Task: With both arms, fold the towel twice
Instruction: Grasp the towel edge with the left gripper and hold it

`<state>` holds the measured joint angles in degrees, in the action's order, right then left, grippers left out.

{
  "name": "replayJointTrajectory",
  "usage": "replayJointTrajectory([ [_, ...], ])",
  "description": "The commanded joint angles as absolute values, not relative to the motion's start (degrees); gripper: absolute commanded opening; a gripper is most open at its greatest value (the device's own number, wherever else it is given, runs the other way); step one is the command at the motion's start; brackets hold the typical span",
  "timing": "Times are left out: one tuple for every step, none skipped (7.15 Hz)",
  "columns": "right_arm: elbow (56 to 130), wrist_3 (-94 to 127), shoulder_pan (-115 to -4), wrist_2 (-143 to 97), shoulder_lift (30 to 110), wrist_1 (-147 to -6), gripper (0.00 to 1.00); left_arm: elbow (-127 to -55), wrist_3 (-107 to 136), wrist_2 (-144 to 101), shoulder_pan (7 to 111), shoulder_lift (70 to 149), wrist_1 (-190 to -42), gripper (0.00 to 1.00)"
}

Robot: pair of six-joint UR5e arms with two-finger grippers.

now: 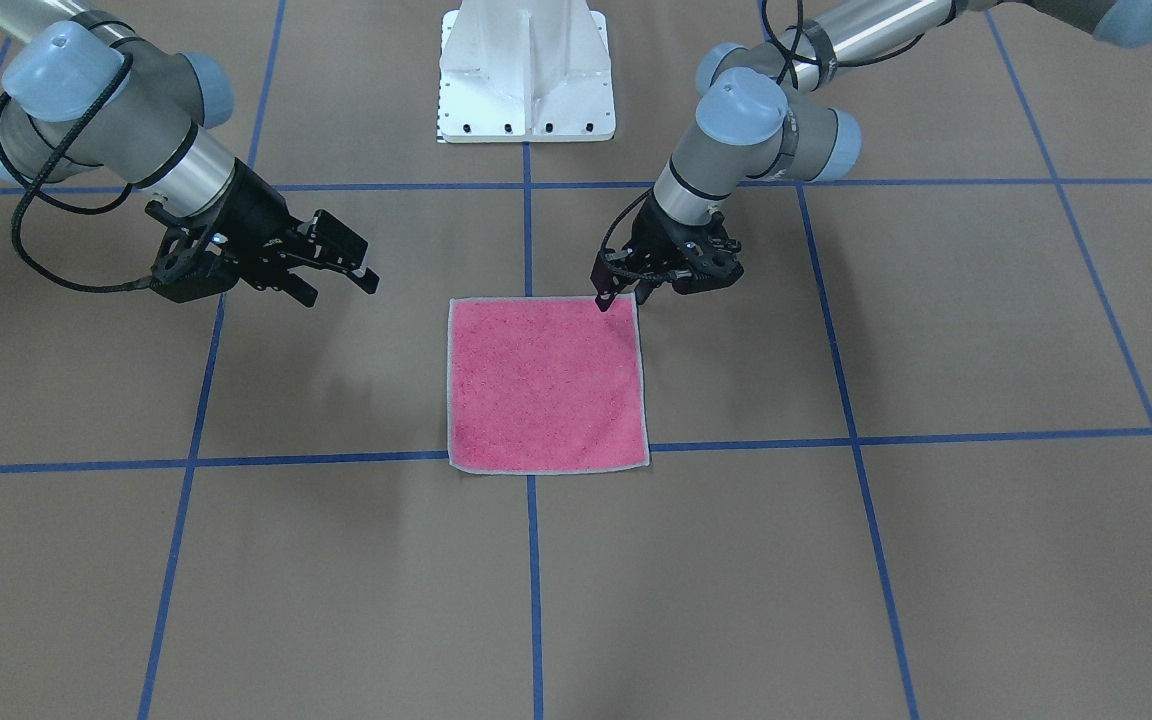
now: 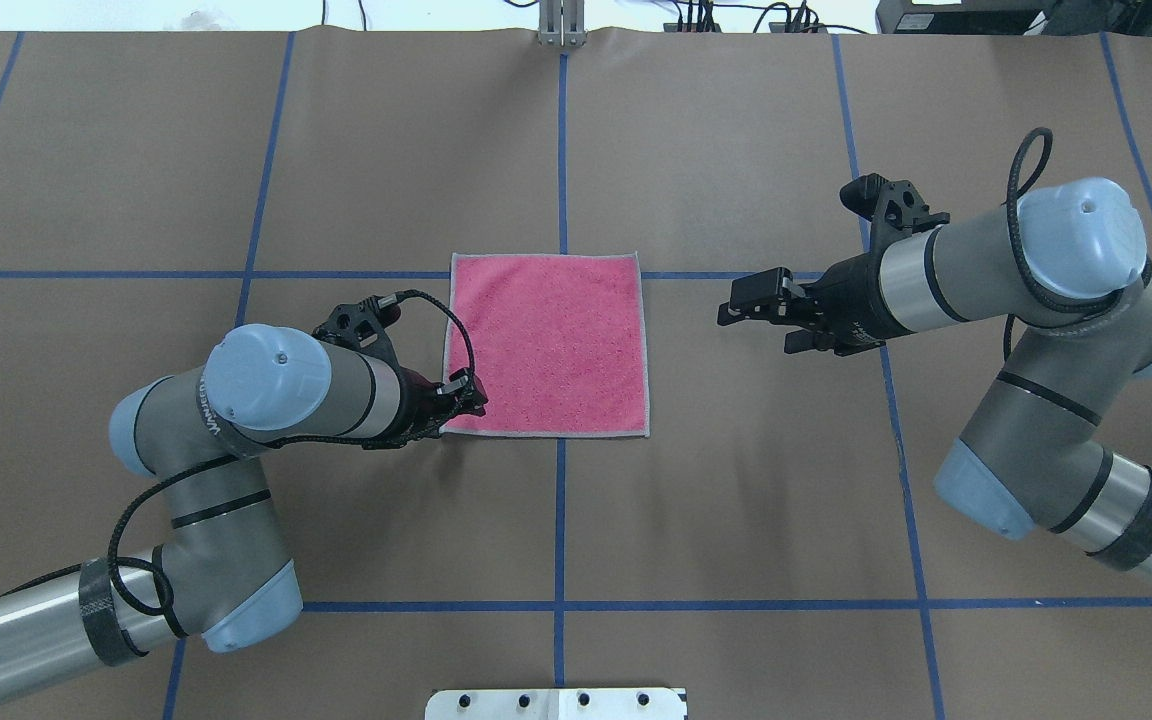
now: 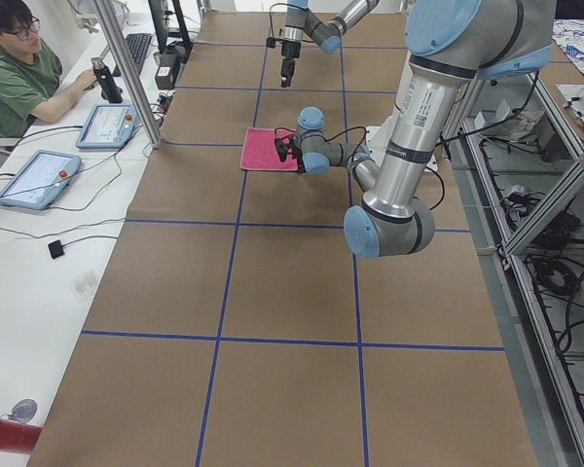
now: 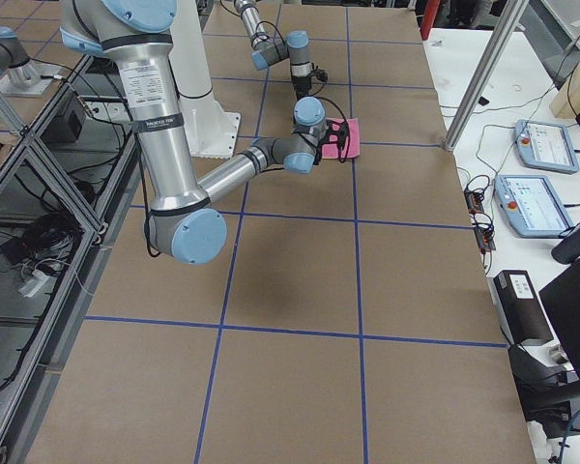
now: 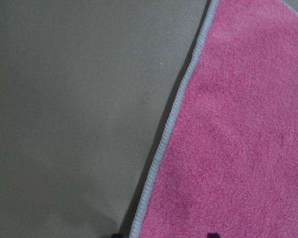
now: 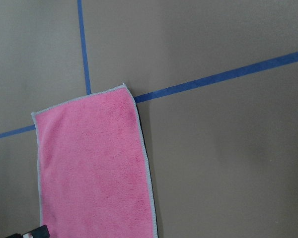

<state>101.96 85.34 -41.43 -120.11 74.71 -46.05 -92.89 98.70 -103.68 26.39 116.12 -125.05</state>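
1. Brown table [image 1: 936, 330] with blue tape [image 1: 528, 560], front view: pink towel [image 1: 546, 385] lay flat at centre; left gripper [image 1: 621, 300], fingers spread, sat at its upper right corner; right gripper [image 1: 344, 292] hovered splayed, upper left.
2. Overhead: towel looked soft, light, limp; best pinched at corners by the edging [image 2: 548, 435], I judged. Left arm [image 2: 266, 385] lettering was unreadable.
3. Left wrist: fingertips [image 5: 212, 234] straddled the edging.
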Motion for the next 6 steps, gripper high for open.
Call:
replayJointTrajectory([
  [102.0,85.3,-41.5,-120.1,74.8,-46.1,1.00,-93.0,98.7,-103.7,26.4,116.4,-124.8,0.53],
  [102.0,85.3,-41.6,-120.2,74.7,-46.1,0.99,-93.3,98.8,-103.8,26.4,116.2,-124.7,0.42],
  [102.0,85.3,-41.5,-120.2,74.7,-46.1,0.99,-93.4,98.8,-103.7,26.5,115.9,-124.7,0.29],
  [101.9,85.3,-41.5,-120.3,74.7,-46.1,0.99,-93.5,98.8,-103.6,26.5,115.8,-124.7,0.17],
  [101.9,85.3,-41.5,-120.6,74.7,-46.1,0.99,-93.6,98.8,-103.6,26.5,115.8,-124.7,0.00],
  [101.7,85.1,-41.5,-121.5,74.8,-46.1,0.99,-93.7,98.9,-103.8,26.5,115.8,-124.7,0.00],
])
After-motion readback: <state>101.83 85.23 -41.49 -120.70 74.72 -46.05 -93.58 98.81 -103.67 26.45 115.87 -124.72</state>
